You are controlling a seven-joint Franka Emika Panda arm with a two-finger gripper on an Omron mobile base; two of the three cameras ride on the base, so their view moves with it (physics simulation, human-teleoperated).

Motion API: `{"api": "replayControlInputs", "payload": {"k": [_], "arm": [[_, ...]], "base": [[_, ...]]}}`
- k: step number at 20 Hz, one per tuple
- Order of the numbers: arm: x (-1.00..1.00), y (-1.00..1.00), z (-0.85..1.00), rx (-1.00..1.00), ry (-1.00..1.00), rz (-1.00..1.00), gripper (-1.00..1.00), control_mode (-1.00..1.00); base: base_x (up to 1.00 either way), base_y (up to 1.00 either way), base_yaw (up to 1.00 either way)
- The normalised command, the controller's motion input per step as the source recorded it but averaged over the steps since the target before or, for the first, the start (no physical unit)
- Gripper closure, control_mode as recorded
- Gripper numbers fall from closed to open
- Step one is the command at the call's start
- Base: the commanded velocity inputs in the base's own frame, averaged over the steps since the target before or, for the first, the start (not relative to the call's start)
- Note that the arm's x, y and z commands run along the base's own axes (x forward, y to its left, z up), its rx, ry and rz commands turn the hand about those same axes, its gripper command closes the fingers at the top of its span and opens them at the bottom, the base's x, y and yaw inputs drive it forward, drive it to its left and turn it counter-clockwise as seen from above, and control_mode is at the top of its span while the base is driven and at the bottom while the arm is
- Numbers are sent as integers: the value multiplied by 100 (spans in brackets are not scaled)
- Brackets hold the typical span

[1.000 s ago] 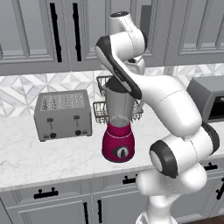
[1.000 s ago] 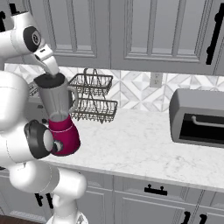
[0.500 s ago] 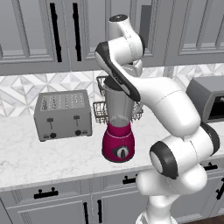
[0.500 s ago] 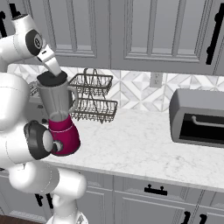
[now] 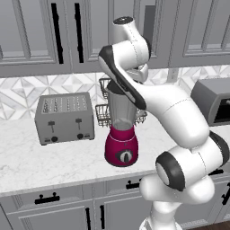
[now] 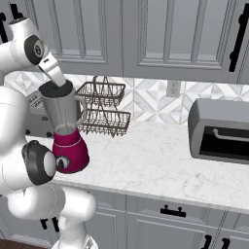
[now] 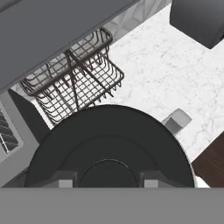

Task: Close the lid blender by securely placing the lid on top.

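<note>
- I see the blender (image 5: 121, 134) on the marble counter (image 6: 160, 165), its magenta base forward and the clear jar rising under my arm; in the right base view the jar's handle points toward 3 o'clock.
- The lid (image 6: 56, 89) sits dark and round across the jar's mouth; in the hand view the lid (image 7: 109, 144) fills the lower half.
- My gripper (image 7: 105, 183) is directly above the lid, fingertips (image 7: 63, 181) over its middle; I cannot tell whether they clamp it or are released.
- The toaster (image 5: 65, 117) stands at the blender's 9 o'clock.
- A wire basket rack (image 6: 104, 112) sits behind the jar, at 3 o'clock in the right base view.
- A dark toaster oven (image 6: 221, 131) rests far off at 3 o'clock.
</note>
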Motion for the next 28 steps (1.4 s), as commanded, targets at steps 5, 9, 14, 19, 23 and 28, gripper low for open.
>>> {"api": "replayControlInputs", "payload": {"k": [5,9,14,19,23,28], "arm": [[-13,6,1,0,9,0,100,-100],[0,16,-1,-8,20,0,100,-100],[0,9,-3,-8,8,0,100,-100],[0,1,0,0,0,0,100,-100],[-2,0,0,0,0,0,-100,-100],[-18,-2,0,0,-5,0,-100,-100]], "base": [[0,0,0],[0,0,0],[0,0,0],[0,0,0],[0,0,0],[0,0,0]]}}
